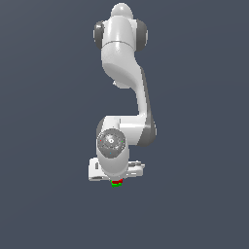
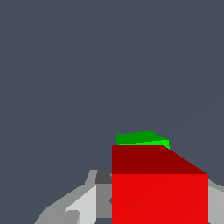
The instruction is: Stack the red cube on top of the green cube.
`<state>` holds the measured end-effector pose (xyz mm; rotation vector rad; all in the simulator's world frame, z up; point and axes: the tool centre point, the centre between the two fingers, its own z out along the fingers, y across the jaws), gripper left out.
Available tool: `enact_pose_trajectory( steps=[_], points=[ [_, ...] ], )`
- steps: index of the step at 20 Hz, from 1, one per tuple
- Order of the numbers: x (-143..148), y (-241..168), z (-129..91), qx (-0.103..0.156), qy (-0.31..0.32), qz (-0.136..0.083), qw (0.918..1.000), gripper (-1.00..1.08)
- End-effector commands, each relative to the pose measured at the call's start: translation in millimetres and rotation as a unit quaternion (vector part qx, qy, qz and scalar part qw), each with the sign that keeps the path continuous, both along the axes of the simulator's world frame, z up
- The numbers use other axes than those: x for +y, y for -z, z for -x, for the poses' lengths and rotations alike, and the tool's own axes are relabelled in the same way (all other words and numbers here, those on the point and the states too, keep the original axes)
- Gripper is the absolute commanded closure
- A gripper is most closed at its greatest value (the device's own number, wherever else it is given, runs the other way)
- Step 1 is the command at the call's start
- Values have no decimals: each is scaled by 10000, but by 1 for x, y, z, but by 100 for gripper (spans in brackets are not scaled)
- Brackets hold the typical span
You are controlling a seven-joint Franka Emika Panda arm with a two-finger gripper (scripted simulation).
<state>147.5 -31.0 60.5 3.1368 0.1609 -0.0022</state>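
Step in hand: by the look of it, the placing of the red cube (image 2: 159, 192) onto the green cube (image 2: 142, 138).
Red cube: held up close under the wrist camera, between the grey fingers (image 2: 83, 208) of the gripper (image 1: 115, 180); in the exterior view only a sliver of red shows at the hand's lower edge.
Green cube: directly beyond the red cube in the wrist view, with just its far edge and a corner peeking past; in the exterior view a green sliver sits right against the red.
Jaws: closed on the red cube, as far as the wrist view shows.
Contact: whether the red cube already rests on the green one cannot be told.
Doing it well: the green strip shows more toward one side, so a small centring correction seems wise before release; then a straight descent, a gentle opening, and a vertical lift so nothing gets nudged.
Surface: plain, dark grey-blue, featureless.
Room: nothing else is visible around the cubes; the arm (image 1: 121, 58) hangs over them and hides most of the stack from outside.
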Motion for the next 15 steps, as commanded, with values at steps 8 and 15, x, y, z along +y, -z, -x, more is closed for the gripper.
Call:
enact_pose_trajectory(
  steps=[8,15],
  points=[
    [-6,1,-3,-7,-11,-3,10000,-92],
    [-6,1,-3,-7,-11,-3,10000,-92]
  ],
)
